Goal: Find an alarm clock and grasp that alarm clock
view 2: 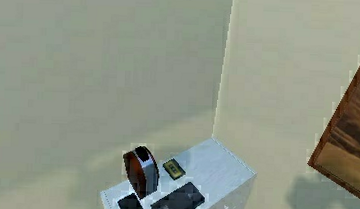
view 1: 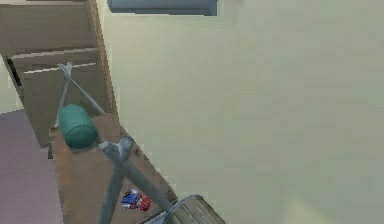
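A round, dark, red-rimmed thing, likely the alarm clock (view 2: 140, 171), stands on the white table (view 2: 229, 176) at seven o'clock in the arm side view. The robot should probably edge forward to align its arm. The claw's state cannot be told.

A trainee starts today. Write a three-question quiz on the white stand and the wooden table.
1. True or false: the round alarm clock stands upright on the white stand.
2. Which of these lies on that stand with the clock? A) a small dark-and-yellow thing B) a banana C) a mug
3. Fill in: in the forward view, the teal lamp head hangs over a ____ table.
Key: 1 true; 2 A; 3 wooden.
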